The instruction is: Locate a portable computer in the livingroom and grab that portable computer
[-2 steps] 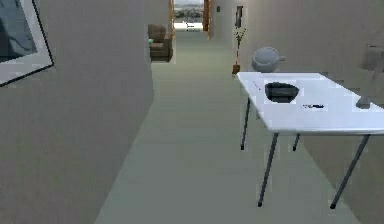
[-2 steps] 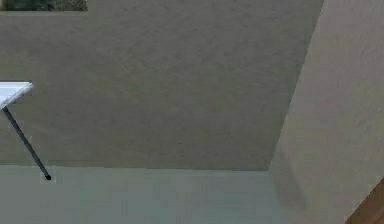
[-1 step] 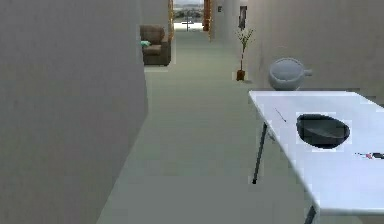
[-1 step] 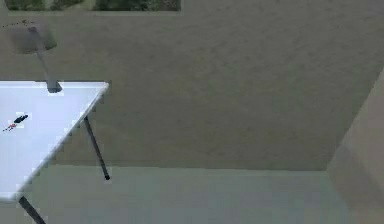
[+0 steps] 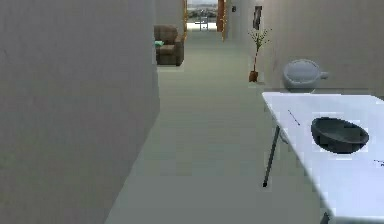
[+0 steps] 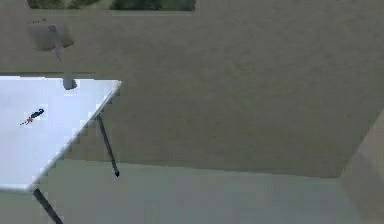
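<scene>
Grey wall [image 5: 70, 100] takes the forward view's left, with corridor floor [image 5: 200, 120] beside it. White table [image 5: 330, 105] stands at right, brown armchair [image 5: 168, 46] far down the corridor. Dark bowl [image 5: 340, 134] sits on the table, thin potted plant [image 5: 258, 52] beyond. Gripper state: cannot tell. Portable computer location: cannot tell.

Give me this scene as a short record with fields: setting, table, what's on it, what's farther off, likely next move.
setting: hallway, grey wall along the forward view's left
table: white table on thin dark legs, at the forward view's right
on table: dark bowl; small dark pen-like thing
farther off: brown armchair; potted plant; round pale thing by the far wall
likely next move: drive on down the hallway toward the armchair, perhaps the livingroom
</scene>
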